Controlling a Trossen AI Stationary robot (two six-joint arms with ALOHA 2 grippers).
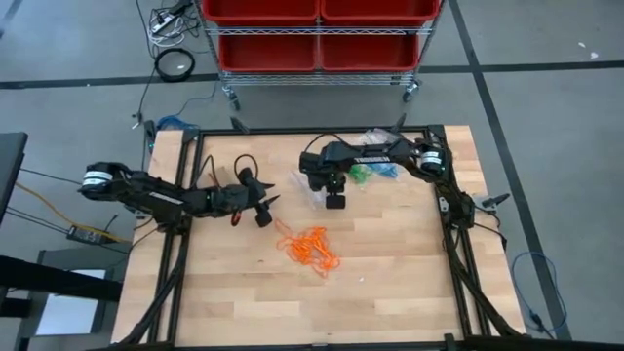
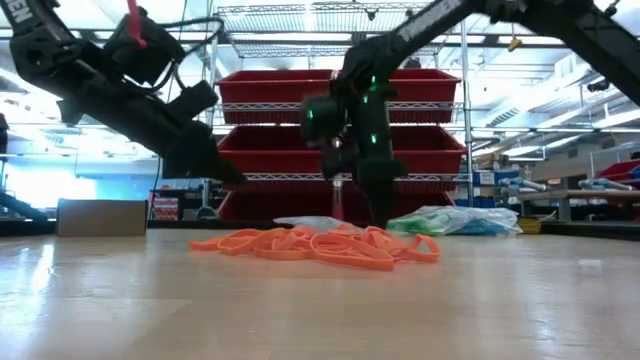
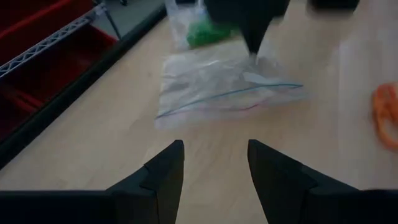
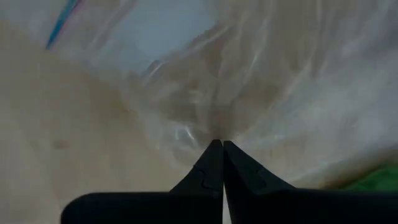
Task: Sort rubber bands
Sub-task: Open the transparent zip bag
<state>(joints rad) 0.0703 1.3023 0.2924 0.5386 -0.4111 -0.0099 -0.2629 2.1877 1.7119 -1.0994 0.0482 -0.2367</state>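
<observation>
Right hand (image 4: 217, 144) pinching shut on clear bag (image 3: 230, 87); left hand (image 3: 214, 163) hovering open nearby; orange rubber bands (image 1: 312, 248) lying on worktop (image 1: 390, 273).

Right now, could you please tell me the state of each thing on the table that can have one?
right gripper: shut on the empty clear bag, down at the table.
left gripper: open, holding nothing, facing that bag.
orange rubber bands: loose tangled pile on the wood, unbagged.
bag with green bands: lying behind the right gripper.
</observation>
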